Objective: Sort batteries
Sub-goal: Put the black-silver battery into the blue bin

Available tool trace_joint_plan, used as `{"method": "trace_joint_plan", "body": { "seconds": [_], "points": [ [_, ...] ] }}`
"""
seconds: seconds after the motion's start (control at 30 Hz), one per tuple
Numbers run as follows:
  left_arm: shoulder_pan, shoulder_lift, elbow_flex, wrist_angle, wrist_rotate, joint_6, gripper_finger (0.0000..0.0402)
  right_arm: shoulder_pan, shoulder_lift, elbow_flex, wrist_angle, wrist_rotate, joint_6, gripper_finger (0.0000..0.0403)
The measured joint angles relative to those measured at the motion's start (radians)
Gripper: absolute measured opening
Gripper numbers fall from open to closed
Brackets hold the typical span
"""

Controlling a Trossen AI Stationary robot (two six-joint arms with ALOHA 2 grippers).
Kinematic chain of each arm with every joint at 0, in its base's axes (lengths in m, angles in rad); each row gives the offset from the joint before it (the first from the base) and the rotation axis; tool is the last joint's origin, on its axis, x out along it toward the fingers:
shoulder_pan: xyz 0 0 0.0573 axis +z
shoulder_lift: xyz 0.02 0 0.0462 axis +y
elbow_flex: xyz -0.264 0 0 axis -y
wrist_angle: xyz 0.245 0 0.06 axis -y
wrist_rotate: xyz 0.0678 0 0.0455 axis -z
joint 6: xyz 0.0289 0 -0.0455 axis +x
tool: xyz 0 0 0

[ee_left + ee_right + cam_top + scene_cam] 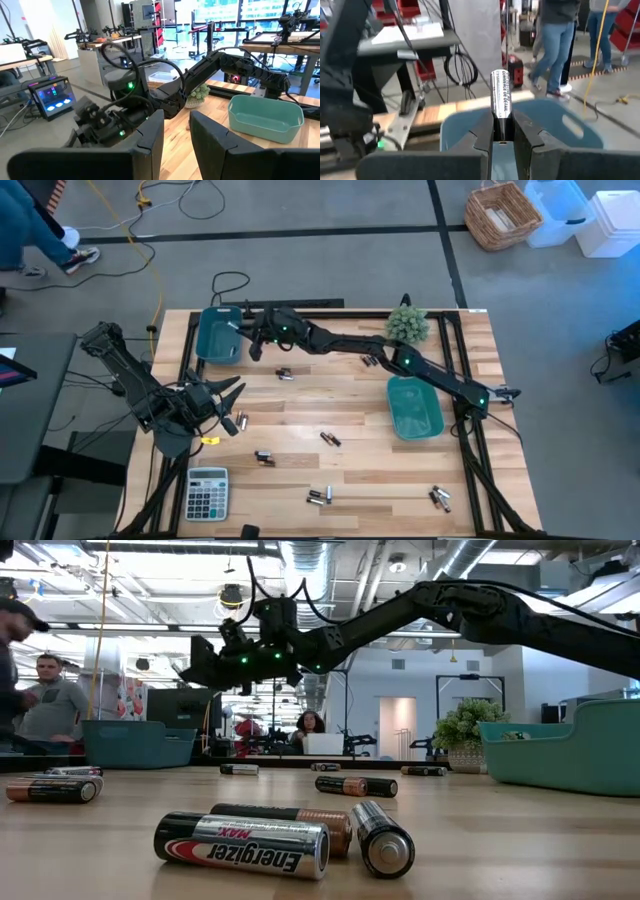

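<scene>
The right tool (502, 131) is clamped on one battery (501, 102), which stands upright between its fingers, pinched at the lower end with most of the silver body sticking up free. In the high view this tool (252, 332) sits in the upper left of the frame, at the edge of the blue bin (212, 342), so the drop looks close. The left tool (232, 402) waits at centre left above the table (360, 460), its jaws parted and holding nothing. The other batteries (322, 496) lie scattered toward the lower centre and lower right, with a few in mid-frame. A battery like this is likely dense for its size, rigid and smooth-skinned, so it would roll readily and could slip in a weak pinch; taking it across the middle of the cylinder seems safer than at one end
</scene>
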Motion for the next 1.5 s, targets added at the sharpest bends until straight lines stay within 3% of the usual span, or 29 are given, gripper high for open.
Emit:
{"method": "trace_joint_plan", "body": {
  "seconds": [0.37, 0.7, 1.07, 1.5],
  "points": [
    [0.024, 0.000, 0.000, 0.001, 0.003, -0.002, 0.0089, 0.028, 0.071, -0.001, -0.055, -0.002, 0.065, 0.0056],
    [0.024, 0.000, 0.000, 0.005, 0.005, 0.000, 0.0089, 0.017, 0.097, 0.004, 0.088, 0.025, 0.081, 0.0056],
    [0.024, 0.000, 0.000, 0.001, 0.005, 0.004, 0.0089, -0.015, 0.096, 0.006, 0.215, -0.017, 0.123, 0.0056],
    [0.024, 0.000, 0.000, 0.000, 0.005, 0.004, 0.0089, -0.022, 0.096, 0.006, 0.159, -0.041, 0.114, 0.0056]
  ]
}}
